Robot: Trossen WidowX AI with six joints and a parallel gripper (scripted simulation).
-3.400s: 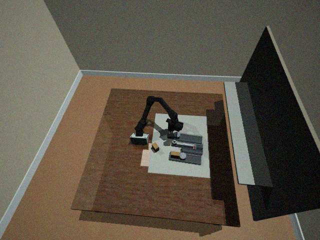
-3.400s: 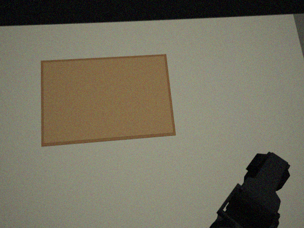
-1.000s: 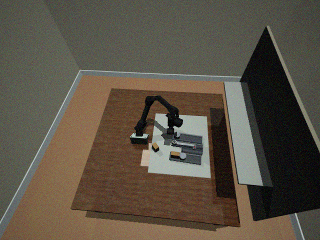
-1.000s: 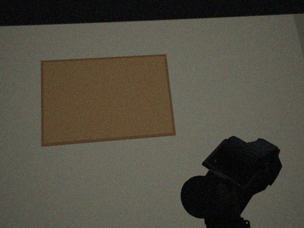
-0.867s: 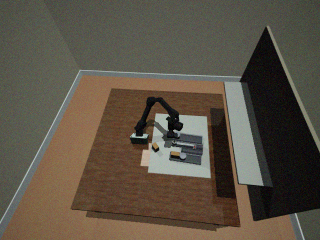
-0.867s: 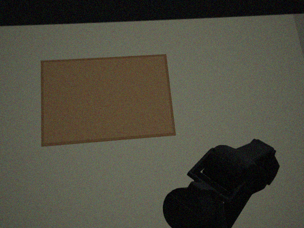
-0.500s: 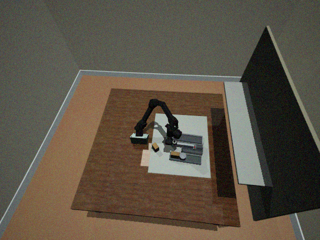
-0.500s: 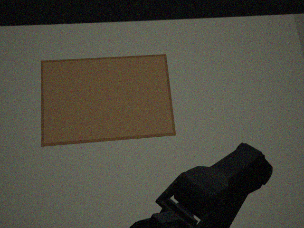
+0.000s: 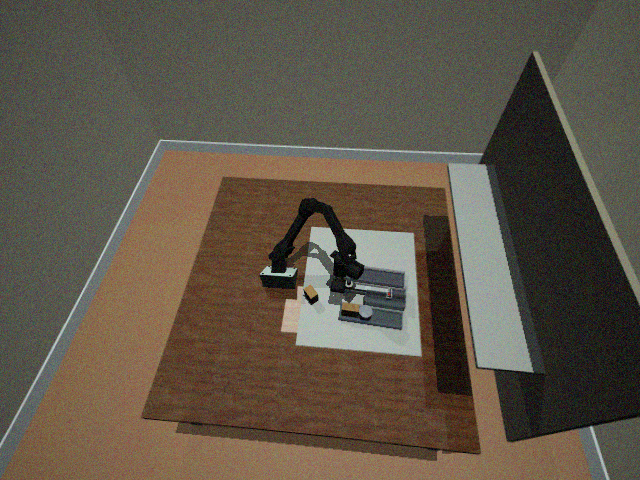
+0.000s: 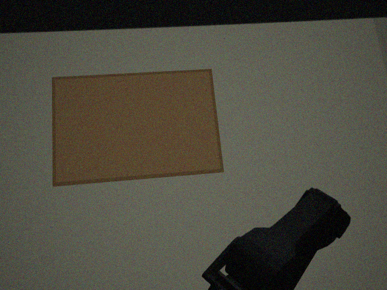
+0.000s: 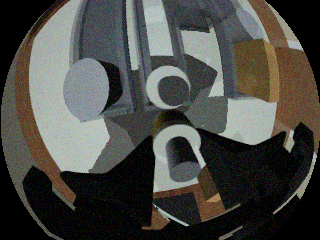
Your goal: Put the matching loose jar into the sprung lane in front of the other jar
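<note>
the loose jar [image 11: 179, 154] sits between my fingers, a small pale cylinder with a light rim, and my pincer [image 11: 175, 160] is clamped on it. in the wrist view it hangs just in front of the mouth of the sprung lane [image 11: 155, 34], and beyond it the jar already in the lane [image 11: 170, 88] shows as a light ring with a dark centre, standing between the lane's grey side walls. i cannot tell whether the two jars touch; they look close, one behind the other along the lane's line.

from the top view my pincer [image 9: 348, 283] hovers at the left end of the upper lane [image 9: 379, 281], with a small red mark [image 9: 388, 294] farther along that lane. the second lane [image 9: 374, 315] lies just beside it, nearer the camera, holding a brown box [image 9: 349, 308] and a grey round disc [image 9: 365, 311] next to each other. another brown box [image 9: 310, 292] lies loose on the white mat [image 9: 361, 341], well apart from the lanes and near my base [image 9: 278, 277].

the mat rests on the wooden counter [image 9: 232, 335]. to the right stand a pale shelf [image 9: 483, 268] and a dark panel [image 9: 558, 248].

the exterior view shows only part of my dark arm [image 10: 281, 246] low at the right, against a pale surface with an orange rectangle [image 10: 134, 124].
</note>
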